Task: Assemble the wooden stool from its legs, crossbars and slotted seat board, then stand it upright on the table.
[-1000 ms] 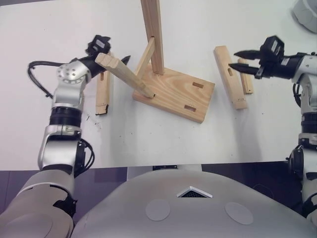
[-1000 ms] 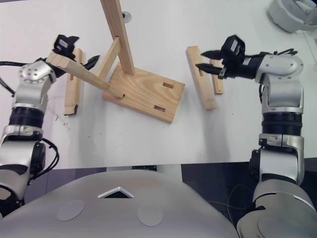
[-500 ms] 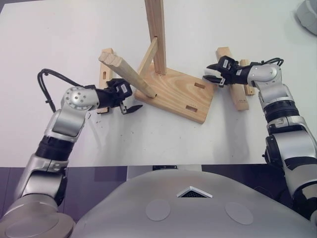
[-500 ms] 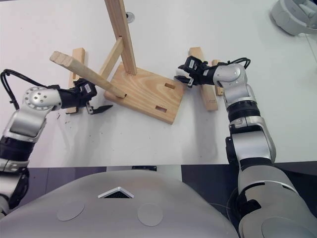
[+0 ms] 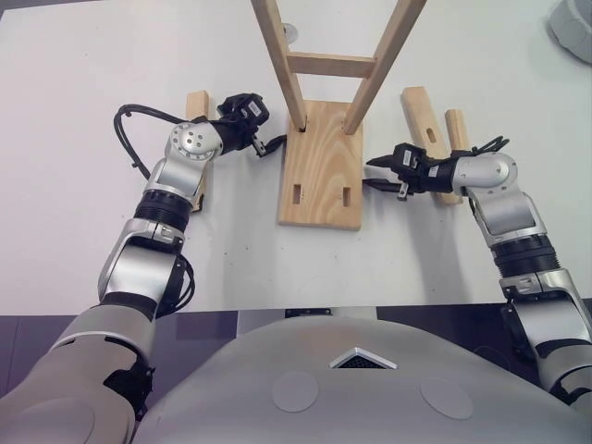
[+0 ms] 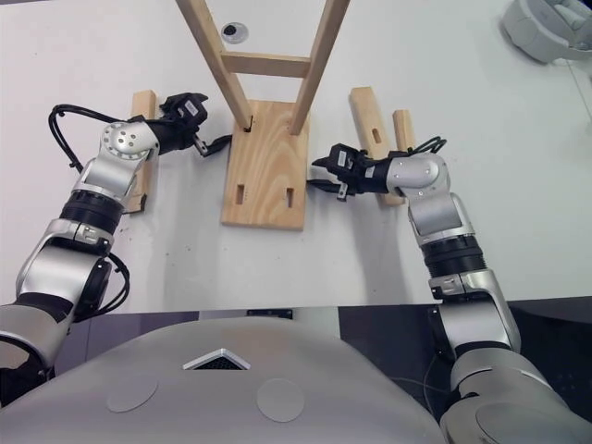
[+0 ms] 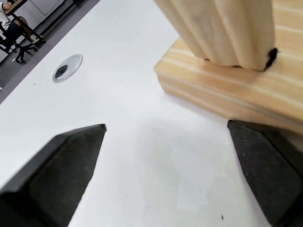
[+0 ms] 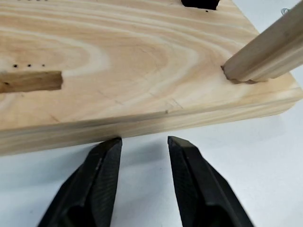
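The slotted seat board lies flat on the table with two empty slots near its front end. Two legs stand up from its far end, joined by a crossbar. My left gripper is open just off the board's far left corner; the left wrist view has bare table between its spread fingers and the board corner beyond them. My right gripper is open beside the board's right edge, holding nothing. One loose leg lies partly under my left arm. Another leg and a short crossbar lie to the right.
A round cable grommet sits in the table behind the legs. A white device occupies the far right corner. The table's front edge runs close before me, with bare white surface between it and the board.
The board has turned lengthwise toward me, and both legs now stand upright with the crossbar between them. My left gripper moved to the board's far left corner, my right to its right edge.
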Controlling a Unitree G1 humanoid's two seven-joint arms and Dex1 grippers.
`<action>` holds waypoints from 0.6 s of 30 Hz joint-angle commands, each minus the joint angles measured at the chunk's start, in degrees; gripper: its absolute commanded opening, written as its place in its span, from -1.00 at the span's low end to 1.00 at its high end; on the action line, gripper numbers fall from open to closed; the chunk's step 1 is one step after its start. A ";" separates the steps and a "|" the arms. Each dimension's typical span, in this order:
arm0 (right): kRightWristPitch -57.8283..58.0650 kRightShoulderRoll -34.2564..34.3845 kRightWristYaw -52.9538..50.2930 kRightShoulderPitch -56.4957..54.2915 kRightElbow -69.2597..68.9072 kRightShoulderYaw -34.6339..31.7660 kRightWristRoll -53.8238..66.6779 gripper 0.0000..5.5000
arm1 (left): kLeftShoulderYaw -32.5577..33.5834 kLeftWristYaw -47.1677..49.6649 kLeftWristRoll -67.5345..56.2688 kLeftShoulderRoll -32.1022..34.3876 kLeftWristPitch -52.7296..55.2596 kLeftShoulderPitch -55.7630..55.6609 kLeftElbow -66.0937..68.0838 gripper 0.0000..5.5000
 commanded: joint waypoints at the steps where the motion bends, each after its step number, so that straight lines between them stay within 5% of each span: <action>1: 3.68 0.75 -6.58 0.50 -3.83 -4.17 0.86 -0.34 | 1.02 0.22 0.91 2.04 -0.48 0.92 -1.32 0.72; 8: 10.09 -0.08 -13.11 4.56 -11.61 -8.44 0.90 -0.34 | 3.87 -4.75 0.71 13.19 8.60 16.57 -27.08 0.72; 18: 14.18 -0.62 -22.51 2.69 -13.11 -19.43 4.97 -0.34 | -5.73 -10.65 9.51 18.64 19.55 24.75 -47.21 0.72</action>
